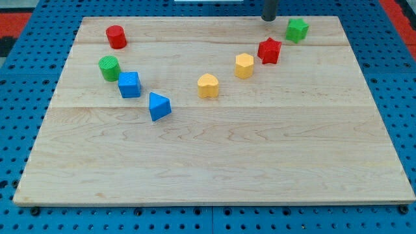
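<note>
Wooden board (214,162) carries small rigid blocks that we judge light and easily slid. Our tip (268,19), a bare rod without jaws, stands at 9 o'clock of the green star (297,30), apart; the red star (269,51) lies at its 6 o'clock.

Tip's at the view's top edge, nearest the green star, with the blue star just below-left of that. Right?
One error: the star below-left of the green star is red, not blue. The camera view shows it. The rest stands: my tip is at the view's top edge, nearest the green star.
</note>
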Robot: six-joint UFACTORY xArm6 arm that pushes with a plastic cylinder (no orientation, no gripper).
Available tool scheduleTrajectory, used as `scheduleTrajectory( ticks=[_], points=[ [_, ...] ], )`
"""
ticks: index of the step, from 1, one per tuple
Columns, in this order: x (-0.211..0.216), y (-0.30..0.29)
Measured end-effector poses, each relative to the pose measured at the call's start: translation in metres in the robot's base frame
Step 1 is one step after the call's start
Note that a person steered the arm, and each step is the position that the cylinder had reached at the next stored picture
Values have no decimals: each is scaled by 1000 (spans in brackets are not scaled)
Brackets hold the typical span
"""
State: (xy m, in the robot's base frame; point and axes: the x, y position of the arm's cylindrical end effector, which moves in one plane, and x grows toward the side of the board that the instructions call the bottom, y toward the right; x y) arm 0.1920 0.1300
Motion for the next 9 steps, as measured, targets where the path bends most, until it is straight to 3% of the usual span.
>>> scheduleTrajectory(
  ticks=[1,2,3,4,5,6,7,8,9],
  points=[
    [1,-26],
    [5,-153],
    [50,-260],
    [94,-260],
    [82,-297],
    [59,-294],
    [56,-352],
    [62,-336],
    [101,-326]
  ],
)
